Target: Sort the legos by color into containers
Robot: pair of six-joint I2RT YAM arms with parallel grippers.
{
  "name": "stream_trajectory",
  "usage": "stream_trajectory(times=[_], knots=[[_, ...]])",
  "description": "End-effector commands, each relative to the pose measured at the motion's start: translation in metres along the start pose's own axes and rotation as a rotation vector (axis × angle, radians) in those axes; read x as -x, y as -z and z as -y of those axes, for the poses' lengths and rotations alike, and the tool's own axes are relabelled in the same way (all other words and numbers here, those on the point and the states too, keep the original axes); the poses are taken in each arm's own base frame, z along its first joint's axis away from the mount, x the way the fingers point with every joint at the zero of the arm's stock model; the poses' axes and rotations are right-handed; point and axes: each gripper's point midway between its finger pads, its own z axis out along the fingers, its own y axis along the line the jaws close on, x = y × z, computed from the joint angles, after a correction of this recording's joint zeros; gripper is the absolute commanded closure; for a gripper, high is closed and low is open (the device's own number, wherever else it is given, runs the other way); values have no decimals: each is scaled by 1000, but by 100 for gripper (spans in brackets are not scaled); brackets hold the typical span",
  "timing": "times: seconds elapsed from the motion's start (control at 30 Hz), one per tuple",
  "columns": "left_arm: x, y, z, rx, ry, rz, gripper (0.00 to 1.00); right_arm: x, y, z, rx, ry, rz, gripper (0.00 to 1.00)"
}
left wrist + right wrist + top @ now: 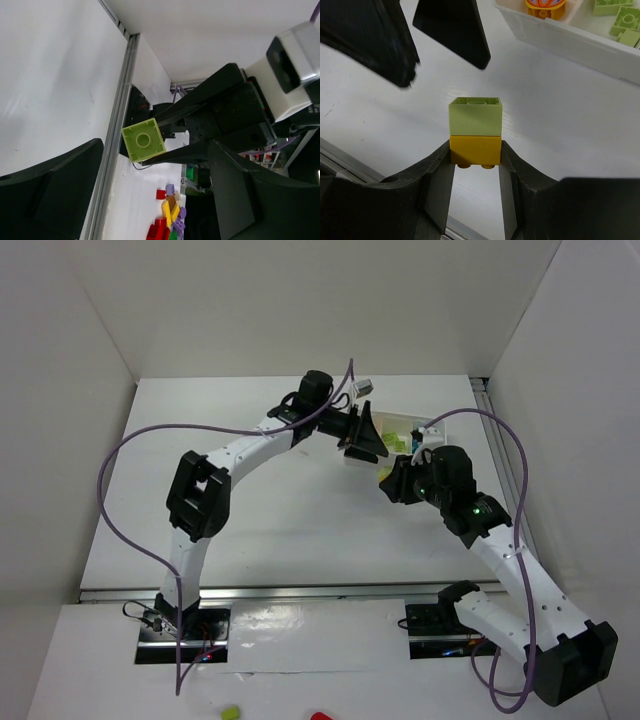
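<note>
My right gripper (pixel 475 152) is shut on the yellow brick (pixel 475 144) of a two-brick stack, with a lime green brick (pixel 475 116) at its outer end, held above the table. In the top view the stack (pixel 383 477) hangs just in front of the white tray (pixel 405 420). My left gripper (pixel 365 440) is open and empty, with its fingers (pixel 452 30) spread just beyond the stack. In the left wrist view the lime brick's hollow underside (pixel 144 140) faces the camera between the open left fingers (pixel 50 195). The tray wall (pixel 560 37) holds lime bricks (pixel 620 17) and an orange piece (pixel 545 5).
White walls enclose the table on three sides, and a metal rail (pixel 300 592) runs along the near edge. A pile of red, yellow and purple bricks (pixel 172 215) lies on a surface beyond the table. Purple cables loop over both arms.
</note>
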Motion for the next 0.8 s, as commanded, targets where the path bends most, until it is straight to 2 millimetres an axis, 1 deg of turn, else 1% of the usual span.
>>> stream_trajectory(times=[0.0,0.03,0.07,0.1,0.13,0.17,0.2,0.23,0.37,0.4,0.5,0.53,0.57,0.6,0.63,0.67,0.7,0.73,0.77], knots=[[-10,-7,3,1,-26,-42,7,21,1,-8,38,30,72,77],[-15,-11,1,-7,-18,-61,10,22,1,-6,28,29,75,77],[-18,-15,3,-11,-20,-69,12,22,1,-6,28,29,75,77],[-20,-14,1,-5,-16,-77,13,22,1,-6,28,29,75,77],[-24,-19,-1,-1,-13,-93,14,22,1,-6,28,29,75,77],[-24,-20,-7,13,-14,-96,16,20,-1,-5,25,28,67,77],[-28,-23,-6,13,-5,-108,17,20,-1,-5,25,28,66,77],[-28,-23,-6,13,-5,-108,19,20,-1,-5,25,28,66,77],[-28,-23,-2,-9,-14,-113,36,21,-4,-3,16,37,69,77],[-28,-23,-2,-9,-14,-113,47,21,-4,-3,16,37,69,77],[-26,-23,0,-12,-3,-109,72,21,-4,-3,16,37,69,77],[-24,-20,-4,-8,6,-99,83,21,-4,-3,16,37,69,78],[-18,-16,-9,7,8,-79,86,21,-4,-3,16,37,69,80],[-17,-15,-9,18,0,-64,90,21,-4,-3,16,37,69,81],[-14,-9,-17,36,25,-47,95,21,-4,-3,16,37,69,82],[-9,-5,-15,45,18,-28,100,15,-5,-1,11,34,52,84],[-1,5,-19,60,23,4,100,13,-5,0,8,41,42,85],[1,8,-25,69,39,20,100,10,-4,0,6,40,33,85],[12,19,-24,93,31,67,100,10,-4,1,6,40,33,86]])
